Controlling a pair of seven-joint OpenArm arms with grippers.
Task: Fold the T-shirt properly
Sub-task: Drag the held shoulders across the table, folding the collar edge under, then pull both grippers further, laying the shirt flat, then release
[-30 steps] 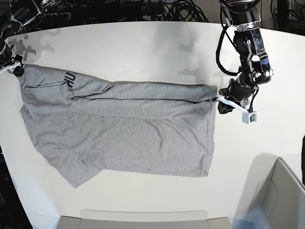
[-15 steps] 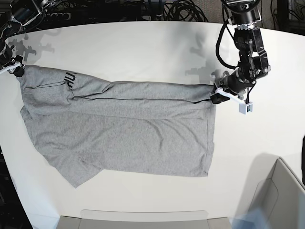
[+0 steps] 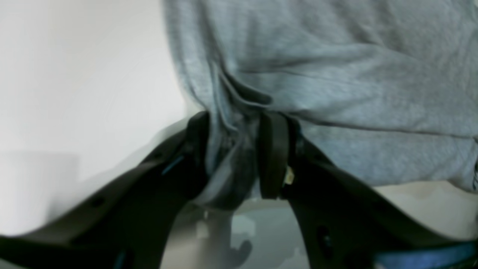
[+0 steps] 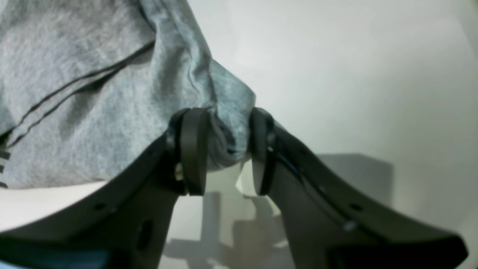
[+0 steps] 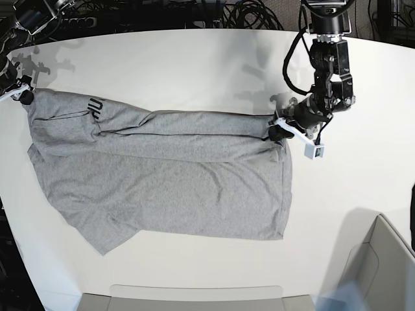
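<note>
The heather-grey T-shirt [image 5: 168, 175] lies spread on the white table [image 5: 194, 65], its far edge folded over, with a strip of black lettering [image 5: 95, 107] showing at the left. My left gripper [image 5: 277, 131] is part open around the shirt's far right corner; the left wrist view shows grey cloth [image 3: 231, 164] bunched between its black fingers [image 3: 273, 157]. My right gripper [image 5: 23, 94] is part open around the far left corner at the table's left edge; the right wrist view shows cloth [image 4: 227, 142] between its fingers [image 4: 192, 149].
A grey bin [image 5: 379, 272] stands at the front right corner. A grey tray edge [image 5: 194, 295] runs along the front. Dark cables [image 5: 194, 13] lie behind the table's far edge.
My left gripper has moved left and a little away, opening over the shirt's right corner; the folded edge lies much as before. The right gripper has stayed put.
</note>
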